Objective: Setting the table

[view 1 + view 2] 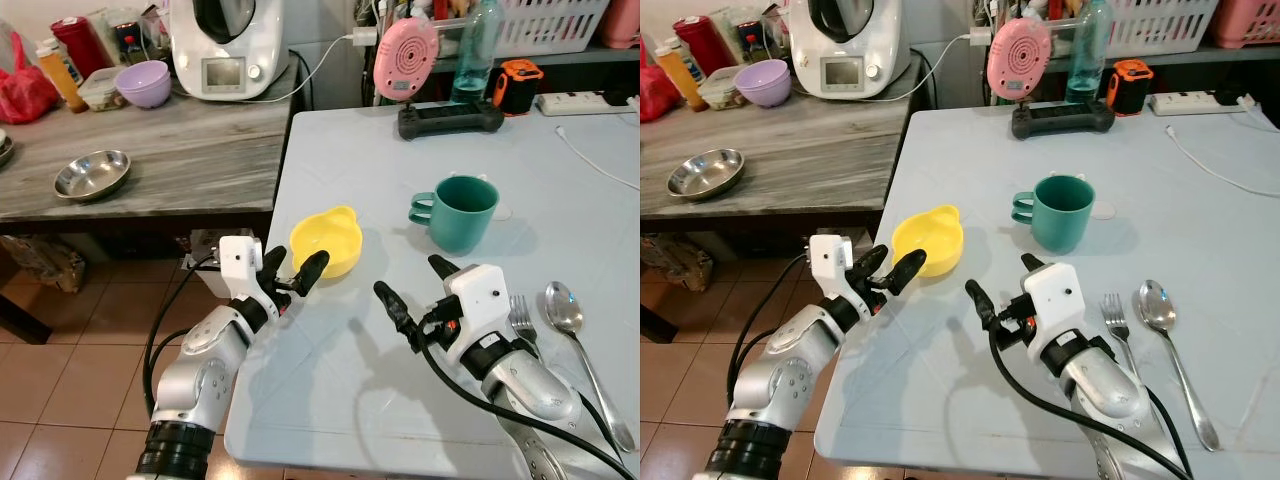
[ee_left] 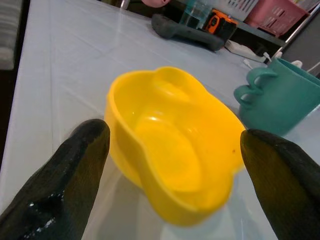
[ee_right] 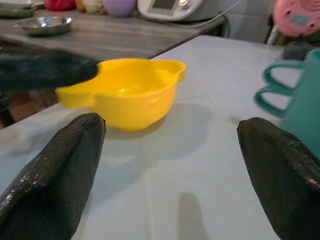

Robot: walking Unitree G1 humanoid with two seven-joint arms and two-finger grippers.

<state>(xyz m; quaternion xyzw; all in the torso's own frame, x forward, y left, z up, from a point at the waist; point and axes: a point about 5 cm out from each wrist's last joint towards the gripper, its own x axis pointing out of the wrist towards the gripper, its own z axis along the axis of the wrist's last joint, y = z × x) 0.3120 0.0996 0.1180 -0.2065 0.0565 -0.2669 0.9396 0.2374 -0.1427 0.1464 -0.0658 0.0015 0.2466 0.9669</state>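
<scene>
1. The yellow bowl (image 1: pixel 327 241) sits near the tabletop's (image 1: pixel 560 180) left edge.
2. The left gripper (image 1: pixel 293 268), spread, flanks it; a nudge could tip it off.
3. The right gripper (image 1: pixel 413 285) hovers spread nearby.

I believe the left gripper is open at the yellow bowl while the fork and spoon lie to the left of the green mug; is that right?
Not quite: in the left eye view the fork and spoon lie to the right of the green mug. The left gripper is indeed open at the yellow bowl.
</scene>
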